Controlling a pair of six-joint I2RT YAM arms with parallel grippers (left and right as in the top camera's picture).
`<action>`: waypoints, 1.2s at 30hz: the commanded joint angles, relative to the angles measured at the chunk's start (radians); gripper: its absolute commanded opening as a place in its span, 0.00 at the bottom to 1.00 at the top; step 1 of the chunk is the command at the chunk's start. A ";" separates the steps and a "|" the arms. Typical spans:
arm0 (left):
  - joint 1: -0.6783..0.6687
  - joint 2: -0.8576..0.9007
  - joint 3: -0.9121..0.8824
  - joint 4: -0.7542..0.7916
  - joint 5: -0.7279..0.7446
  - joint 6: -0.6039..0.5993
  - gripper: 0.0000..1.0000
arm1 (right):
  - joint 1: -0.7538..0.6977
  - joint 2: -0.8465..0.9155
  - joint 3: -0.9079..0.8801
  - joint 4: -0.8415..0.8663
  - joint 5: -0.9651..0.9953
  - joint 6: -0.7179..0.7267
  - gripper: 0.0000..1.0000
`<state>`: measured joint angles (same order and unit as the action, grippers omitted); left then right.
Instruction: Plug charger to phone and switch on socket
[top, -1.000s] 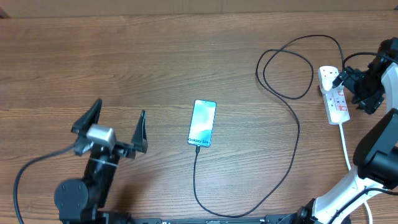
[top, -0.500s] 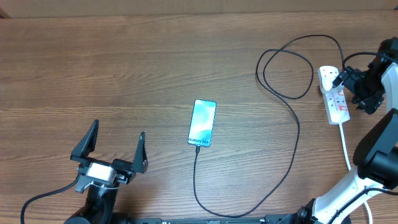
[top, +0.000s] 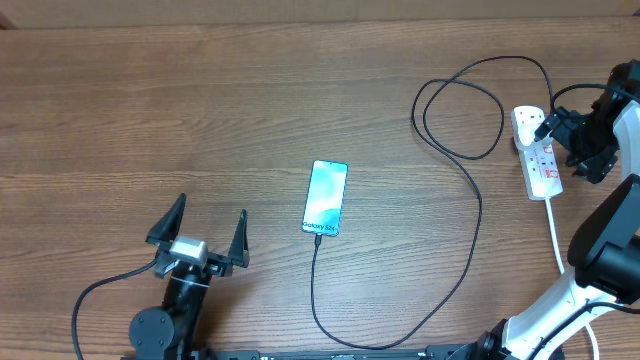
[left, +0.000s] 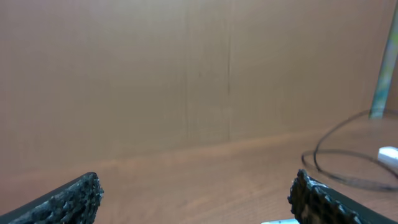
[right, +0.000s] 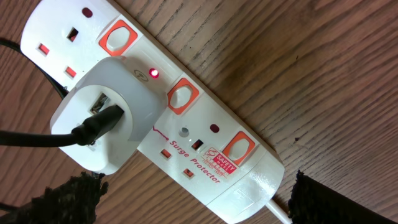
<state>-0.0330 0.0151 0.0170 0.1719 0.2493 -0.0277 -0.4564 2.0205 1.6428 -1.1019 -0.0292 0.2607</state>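
Overhead: the left hand (top: 212, 207) is held well above the tabletop near the front edge, on a short upright arm, fingers pointing away from the base and spread wide with nothing between them; it is well apart from the phone (top: 325, 198), which lies flat to its right, screen lit; the charger (top: 481, 215) meets the phone's near end, runs toward the front edge, curves right, then climbs into a large loop before reaching the socket (top: 537, 160) at the far right; the right arm bends up from the front right corner and its right hand (top: 565, 145) hangs over the socket's far end.

Left wrist: both fingers (left: 68, 199) show only as dark tips at the lower corners, far apart, gripping nothing; the camera looks level across the wood, a blurred loop of charger at the right.

Right wrist: the socket lies diagonally beneath the camera; a white adapter (right: 106, 118) fills one outlet, a black lead plugged into it; a small red lamp (right: 153, 74) glows beside it; the finger tips sit at the bottom corners, spread wide, holding nothing.
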 joint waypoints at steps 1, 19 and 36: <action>-0.002 -0.012 -0.012 -0.004 -0.005 -0.006 1.00 | 0.000 -0.029 0.019 0.001 -0.002 -0.007 1.00; -0.002 -0.009 -0.012 -0.226 -0.013 -0.005 1.00 | 0.000 -0.029 0.019 0.002 -0.002 -0.007 1.00; 0.000 -0.009 -0.012 -0.226 -0.025 0.002 1.00 | 0.000 -0.029 0.019 0.001 -0.002 -0.007 1.00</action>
<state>-0.0330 0.0151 0.0082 -0.0532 0.2447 -0.0273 -0.4564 2.0205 1.6428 -1.1015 -0.0292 0.2604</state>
